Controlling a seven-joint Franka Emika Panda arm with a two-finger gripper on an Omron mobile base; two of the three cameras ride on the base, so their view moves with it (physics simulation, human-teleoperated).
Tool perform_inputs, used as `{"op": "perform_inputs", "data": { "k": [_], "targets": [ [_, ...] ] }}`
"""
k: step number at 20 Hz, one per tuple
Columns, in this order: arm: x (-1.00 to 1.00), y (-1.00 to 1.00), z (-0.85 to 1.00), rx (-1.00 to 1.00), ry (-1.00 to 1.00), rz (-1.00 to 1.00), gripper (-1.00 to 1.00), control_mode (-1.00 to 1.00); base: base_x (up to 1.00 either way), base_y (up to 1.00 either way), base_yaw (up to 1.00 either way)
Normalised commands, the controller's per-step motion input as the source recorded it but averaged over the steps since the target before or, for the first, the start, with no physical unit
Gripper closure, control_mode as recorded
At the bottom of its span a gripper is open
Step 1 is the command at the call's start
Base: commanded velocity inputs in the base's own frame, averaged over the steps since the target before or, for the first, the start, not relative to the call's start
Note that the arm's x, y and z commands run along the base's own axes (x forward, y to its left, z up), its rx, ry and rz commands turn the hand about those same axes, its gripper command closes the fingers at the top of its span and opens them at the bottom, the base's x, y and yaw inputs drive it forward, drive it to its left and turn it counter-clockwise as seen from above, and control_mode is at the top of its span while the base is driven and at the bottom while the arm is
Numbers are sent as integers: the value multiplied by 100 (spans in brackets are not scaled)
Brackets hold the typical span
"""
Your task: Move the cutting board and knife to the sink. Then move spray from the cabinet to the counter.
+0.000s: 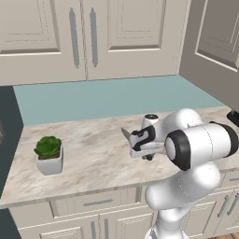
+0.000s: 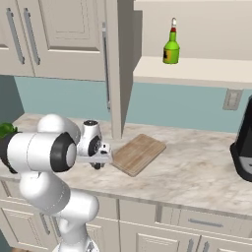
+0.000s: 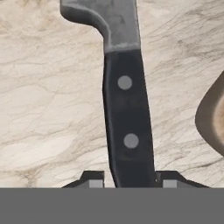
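**Hand closing in at the knife handle**

Looking down from the hand point(image 3: 129, 180), the knife point(image 3: 124, 100) lies flat on the worktop point(image 3: 48, 109), its black handle running between the two fingertips point(image 3: 92, 179); whether they already pinch it cannot be told, and the blade tip is cut off by the frame. From the base, the arm hides most of the knife, leaving a blade sliver. The cutting board point(image 2: 138, 153) lies just beside the hand, about midway between the worktop's front and back edges. Farther back, the spray point(image 2: 171, 45) stands upright on the cabinet point(image 2: 197, 69) shelf.
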Motion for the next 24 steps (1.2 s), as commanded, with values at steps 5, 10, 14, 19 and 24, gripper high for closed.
{"op": "perform_inputs", "data": {
  "k": [5,10,14,19,24],
  "targets": [
    [-11,39,-3,0,0,3,100,-100,0,0,0],
    [-61,32,15,0,-13,4,100,-100,0,0,0],
    [-95,12,48,0,-21,2,100,-100,0,0,0],
    [-98,3,67,0,-18,1,100,-100,0,0,0],
    [-78,0,92,0,-5,0,100,-100,0,0,0]
  ]
}}
